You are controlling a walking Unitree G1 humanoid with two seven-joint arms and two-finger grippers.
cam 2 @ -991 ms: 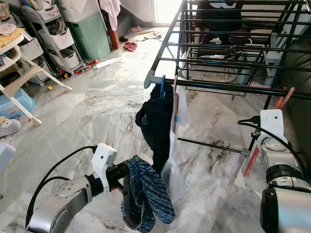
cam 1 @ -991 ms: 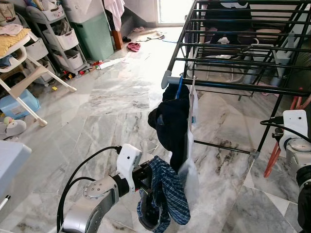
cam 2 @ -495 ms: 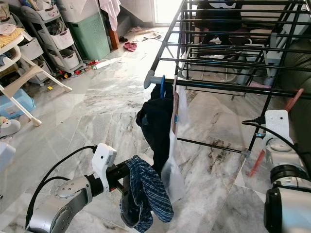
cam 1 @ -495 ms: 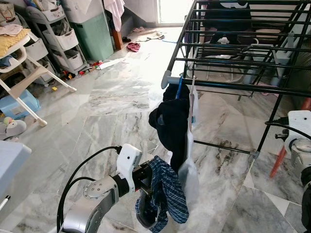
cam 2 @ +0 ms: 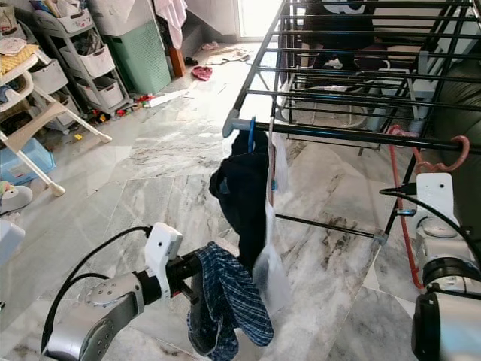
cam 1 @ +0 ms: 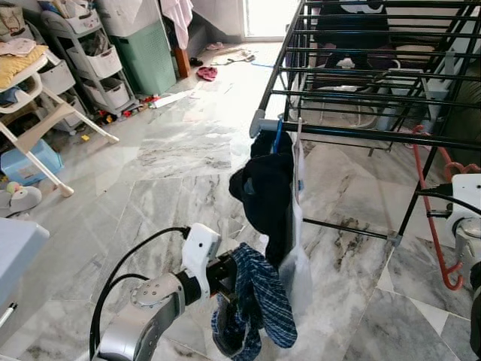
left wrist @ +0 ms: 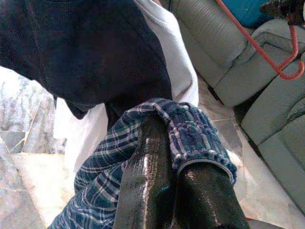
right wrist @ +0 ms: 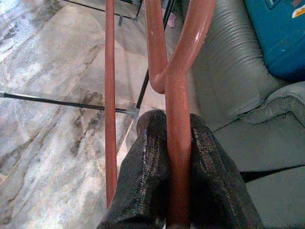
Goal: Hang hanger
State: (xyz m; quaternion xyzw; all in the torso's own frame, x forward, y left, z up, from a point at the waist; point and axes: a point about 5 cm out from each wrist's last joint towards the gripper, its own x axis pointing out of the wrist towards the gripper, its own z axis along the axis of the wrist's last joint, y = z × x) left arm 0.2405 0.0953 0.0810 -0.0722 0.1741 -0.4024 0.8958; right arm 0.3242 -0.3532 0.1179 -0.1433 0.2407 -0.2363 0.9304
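A red plastic hanger stands nearly upright on the right, beside the front rail of the black drying rack. My right gripper is shut on its stem just under the hook. Low on the left, my left gripper is shut on a blue plaid cloth, which drapes over its fingers. A dark garment and a white one hang from the rack's near corner, right behind the plaid cloth.
A high chair, a storage cart, a green bin and a blue box line the left side. Clothes lie on the marble floor further back. A grey sofa stands to the right of the rack.
My right arm has tilted the red hanger from a slant to upright beside the rack's front rail. The left gripper with the plaid cloth has barely moved.
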